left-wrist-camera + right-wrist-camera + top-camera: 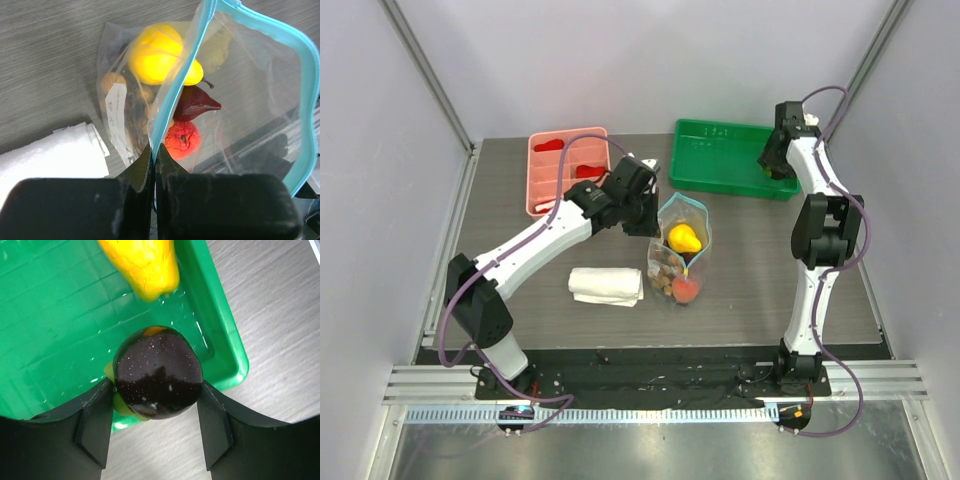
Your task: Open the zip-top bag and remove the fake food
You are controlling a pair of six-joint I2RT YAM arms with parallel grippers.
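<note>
The zip-top bag (pixel 682 240) lies mid-table with its mouth open and lifted. My left gripper (pixel 642 215) is shut on its light-blue zip strip (pixel 175 95), which runs up from between the jaws of that gripper (pixel 154 152). Inside the bag are a yellow fruit (pixel 155 55), a red-orange fruit (pixel 182 140), a dark red piece (pixel 197 102) and brown nut-like balls (pixel 666 270). My right gripper (pixel 155 385) is at the back right, over the right end of the green tray (pixel 50 315). It is shut on a dark purple fruit (pixel 157 372) with green bits. A yellow-orange piece (pixel 145 265) lies in that tray.
A pink tray (pixel 565 170) with flat red pieces stands at the back left. A folded white cloth (pixel 607 285) lies just left of the bag, also visible as the cloth (pixel 50 155) in the left wrist view. The green tray (pixel 720 150) sits at the back right.
</note>
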